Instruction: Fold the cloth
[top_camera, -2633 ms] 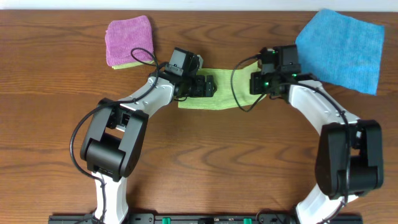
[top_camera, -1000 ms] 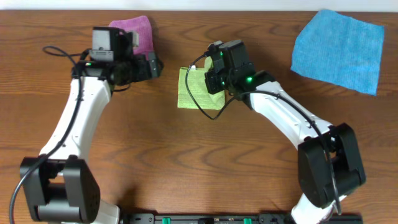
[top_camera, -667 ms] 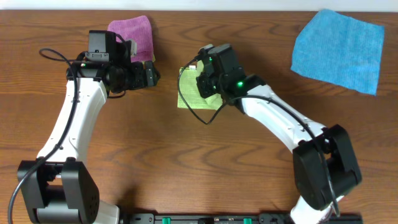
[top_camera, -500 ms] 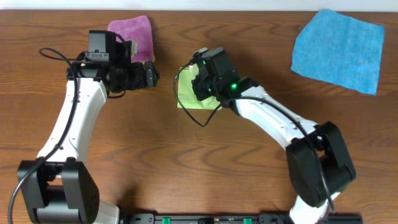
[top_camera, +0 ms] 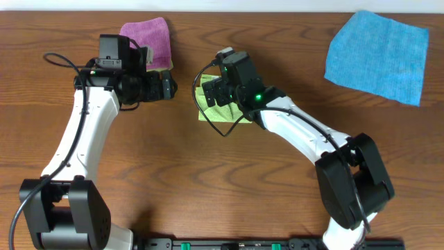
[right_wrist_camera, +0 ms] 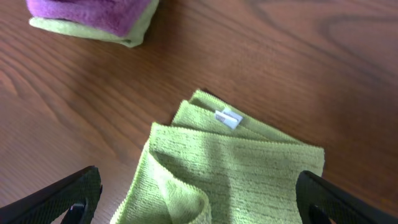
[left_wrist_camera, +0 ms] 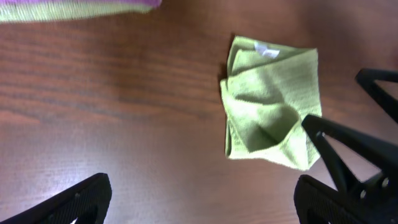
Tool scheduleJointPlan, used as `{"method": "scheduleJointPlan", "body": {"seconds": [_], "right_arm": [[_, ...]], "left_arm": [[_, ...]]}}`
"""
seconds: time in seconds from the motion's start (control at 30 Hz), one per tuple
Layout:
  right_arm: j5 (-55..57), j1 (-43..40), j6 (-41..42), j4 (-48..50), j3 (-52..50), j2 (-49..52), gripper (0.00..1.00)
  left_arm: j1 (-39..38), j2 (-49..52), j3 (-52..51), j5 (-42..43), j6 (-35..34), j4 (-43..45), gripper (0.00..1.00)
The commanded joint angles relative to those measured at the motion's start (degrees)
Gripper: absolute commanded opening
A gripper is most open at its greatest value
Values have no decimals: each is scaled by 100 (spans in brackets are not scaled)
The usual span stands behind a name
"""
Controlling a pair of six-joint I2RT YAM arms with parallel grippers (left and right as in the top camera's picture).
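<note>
Wood table (top_camera: 208, 180) carried everything. Two arms reached in from the bottom edge of the overhead view: the left arm (top_camera: 83, 139) ran up the left side, the right arm (top_camera: 305, 135) ran diagonally up toward the centre.

Blue cloth (top_camera: 378, 54) lay flat at upper right, well apart from both arms. Purple cloth (top_camera: 146, 38) sat folded at upper left, stacked on a green layer (right_wrist_camera: 81, 28) that showed along its edge.

The lime cloth (top_camera: 211, 112) was at upper centre, between the purple and blue cloths and nearer the purple one. It lay on the table as a loose folded square, with the top layer rumpled and one flap curled up. White tag (right_wrist_camera: 230, 117) faced up at the corner toward the purple stack.

Right hand (top_camera: 211, 94) was directly over the cloth, its jaws spread wide and gripping nothing. In the left wrist view one right-hand finger (left_wrist_camera: 339, 140) met the cloth's edge; I couldn't tell whether it actually pressed on it.

Left hand (top_camera: 170, 85) was just below the purple cloth, left of the lime cloth and clear of it. Its jaws were spread wide too, with nothing in them.
</note>
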Motion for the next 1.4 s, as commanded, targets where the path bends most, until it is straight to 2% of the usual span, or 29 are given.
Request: {"method": "scheduleJointPlan", "body": {"seconds": [0.0,0.1,0.2,0.33,0.43,0.53,0.57,0.63,0.8,0.93,1.2,1.3,1.37], "right_arm": [[109,46,400,-280,87,-133,99],[94,9,293,-481,87,-201,99],[-538,-216,155,-678,87,-136,99],[-1045,-623,153,-1014,85,-4,99],[-1388,-887,-55,-957,87,-7,99],[-2815,-1167,-612,-909,87,-7,96],[-3276,-1213,-839,-1121,85,7,95],[-3508,-1189,-1180,-1565,87,17,95],[-3296,-949,-1751,-2028,87,39,94],[-2553,-743,-1961,-1908,87,90,91],[-2055,-522,-2444,-1709,87,525,86],[-1982,-509,-2439,-1360,87,527,80],[-1985,-509,-2435,-1235,92,527,67]], "left_arm": [[28,-46,79,-20,223,-258,95],[28,-46,79,214,452,-581,95],[15,-46,76,1075,748,-728,95],[-107,-42,76,1937,785,-798,95],[-302,-42,72,1928,789,-802,95],[-490,-42,72,1840,804,-699,95],[-553,-42,72,1746,802,-643,95],[-562,-42,72,1749,802,-603,95],[-546,-42,72,1617,802,-551,95],[-544,-42,72,1606,807,-538,95],[-118,-44,74,1620,1084,-544,95],[208,-44,74,1628,1086,-610,95],[389,-44,74,1628,1088,-662,95]]}}
